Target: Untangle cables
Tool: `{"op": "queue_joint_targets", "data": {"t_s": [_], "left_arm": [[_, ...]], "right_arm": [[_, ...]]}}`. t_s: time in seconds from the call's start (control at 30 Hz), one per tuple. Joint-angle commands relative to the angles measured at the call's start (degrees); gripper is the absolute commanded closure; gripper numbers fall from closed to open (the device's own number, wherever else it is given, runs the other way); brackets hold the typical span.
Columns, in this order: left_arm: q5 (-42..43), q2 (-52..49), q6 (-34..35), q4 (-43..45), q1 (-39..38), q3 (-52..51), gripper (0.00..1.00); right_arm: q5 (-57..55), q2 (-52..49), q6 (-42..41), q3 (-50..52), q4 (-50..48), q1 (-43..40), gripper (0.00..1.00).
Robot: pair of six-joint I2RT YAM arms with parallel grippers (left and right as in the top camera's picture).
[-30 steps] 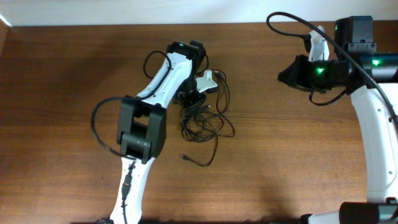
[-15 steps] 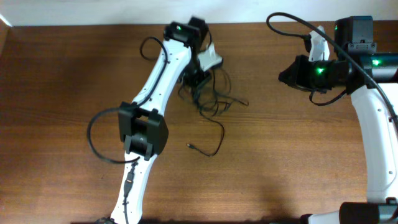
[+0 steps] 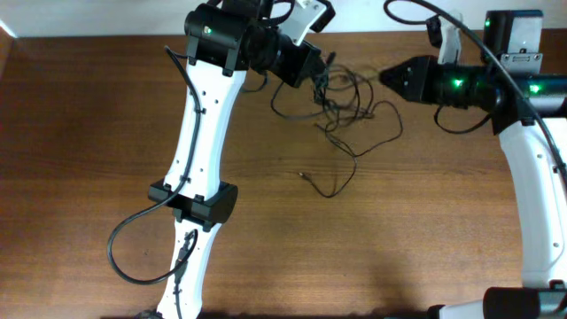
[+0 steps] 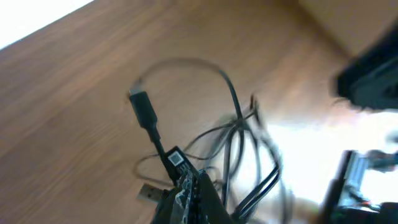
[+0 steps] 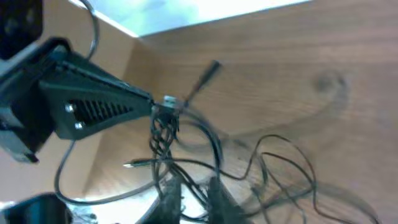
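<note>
The cables are a tangle of thin black cords, lifted at the far middle of the table. One loose end trails on the wood. My left gripper is shut on the bundle's knot. In the left wrist view the left gripper pinches the cables, and a black plug sticks up. My right gripper points left at the tangle. In the right wrist view the left gripper is shut, with strands of the cables hanging below it.
The wooden table ends at a white wall at the far side. The left arm's thick black cable loops beside its base. The right arm stands along the right edge.
My left gripper has carried the cable bundle up and to the far right, and the strands have spread out. My right gripper has moved left to the cables.
</note>
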State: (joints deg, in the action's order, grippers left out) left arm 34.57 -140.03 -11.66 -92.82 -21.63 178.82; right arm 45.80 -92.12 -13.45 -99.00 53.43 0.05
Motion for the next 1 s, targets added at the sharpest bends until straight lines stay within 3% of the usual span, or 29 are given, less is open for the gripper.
{"op": "queue_joint_targets", "data": {"t_s": [0.0,0.07,0.17,0.3,0.4,0.63,0.97], "left_arm": [[13.6,3.0,0.9,1.7,0.4,1.0,1.00],[19.5,3.0,0.9,3.2,0.5,1.0,1.00],[21.4,3.0,0.9,4.5,0.7,1.0,1.00],[13.0,3.1,1.7,3.6,1.7,1.0,1.00],[9.6,5.1,4.3,7.5,2.6,1.0,1.00],[4.6,9.9,31.2,26.5,5.2,1.0,1.00],[4.6,10.5,49.9,38.3,8.6,1.0,1.00]], "right_arm": [[2.6,-0.1,0.7,-0.5,0.4,0.3,0.74],[-2.2,-0.3,1.3,-0.5,2.8,0.4,0.71],[-5.0,-0.7,3.2,-0.5,5.6,0.7,0.71],[-8.7,-1.2,3.1,-0.5,8.0,0.7,0.61],[-9.0,-1.3,3.1,-0.5,8.4,0.8,0.60],[-9.0,-3.1,3.1,-0.5,6.5,7.8,0.53],[-7.9,-10.9,-9.9,-0.5,-6.0,15.0,0.53]]}}
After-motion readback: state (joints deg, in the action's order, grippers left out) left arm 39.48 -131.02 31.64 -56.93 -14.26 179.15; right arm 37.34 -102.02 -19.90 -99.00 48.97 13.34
